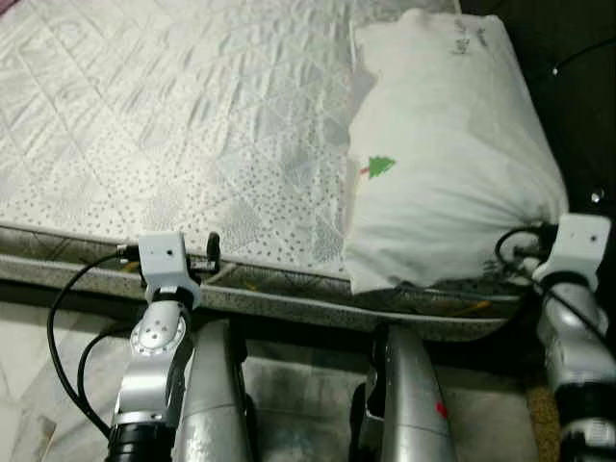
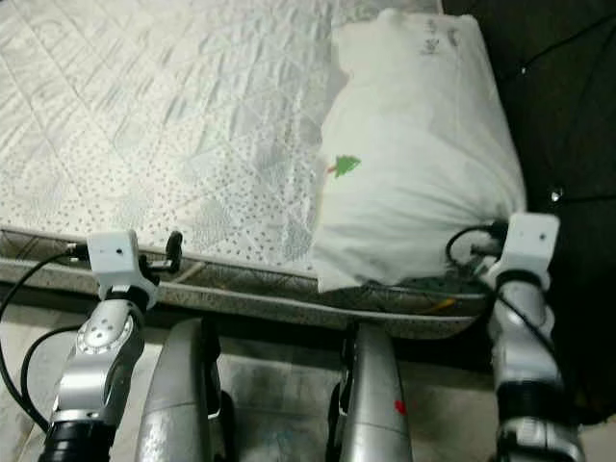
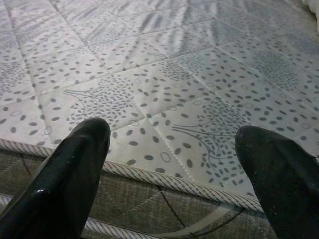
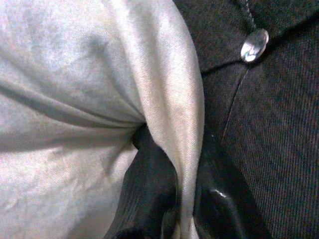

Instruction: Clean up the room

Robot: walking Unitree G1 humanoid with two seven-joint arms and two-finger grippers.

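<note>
Right end effector (image 4: 182, 199) pinching corner fold of plump white pillow (image 1: 443, 144) on quilted mattress (image 1: 173, 125); left end effector (image 3: 169, 174) spread, idle. Keep pinch firm; haul slowly along bed.

Left hand (image 3: 169, 164) fingers spread wide, empty; right hand (image 4: 185, 199) fingers pinched closed.

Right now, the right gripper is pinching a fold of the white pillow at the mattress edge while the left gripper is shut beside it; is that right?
Not quite: the left gripper is open, its fingers spread apart over the mattress, as the left wrist view shows. The right gripper does pinch a fold of the white pillow.
</note>
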